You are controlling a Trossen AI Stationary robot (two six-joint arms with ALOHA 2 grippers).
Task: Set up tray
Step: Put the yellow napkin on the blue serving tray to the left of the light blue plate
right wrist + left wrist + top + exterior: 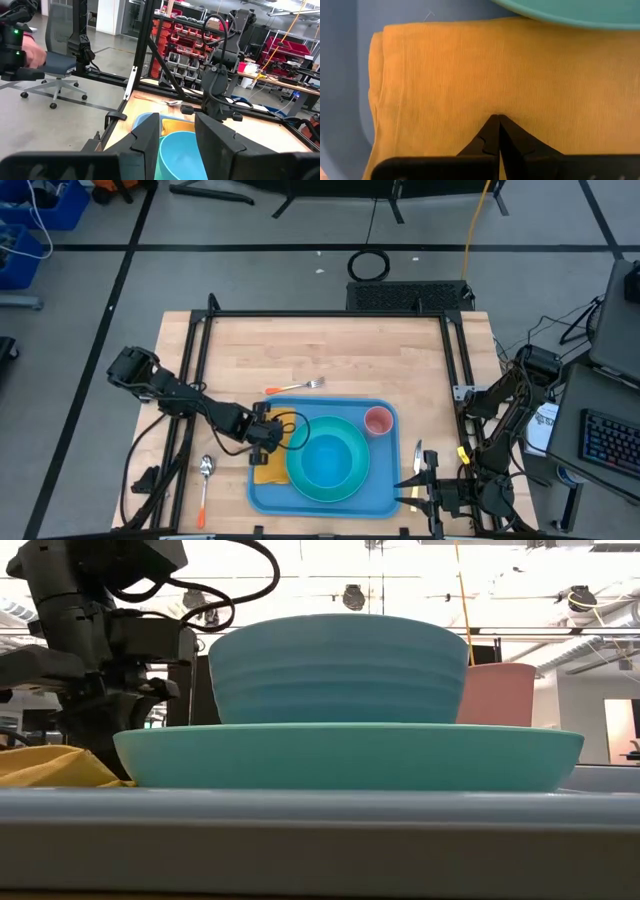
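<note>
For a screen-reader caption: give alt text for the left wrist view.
The left gripper, fingers shut, presses its tips onto a folded yellow cloth lying on the blue tray, with the turquoise plate's rim beside the cloth.

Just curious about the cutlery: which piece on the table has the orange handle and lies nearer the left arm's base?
The spoon, on the bare wood left of the tray. The fork lies beyond the tray's far edge, and the knife lies right of the tray.
</note>
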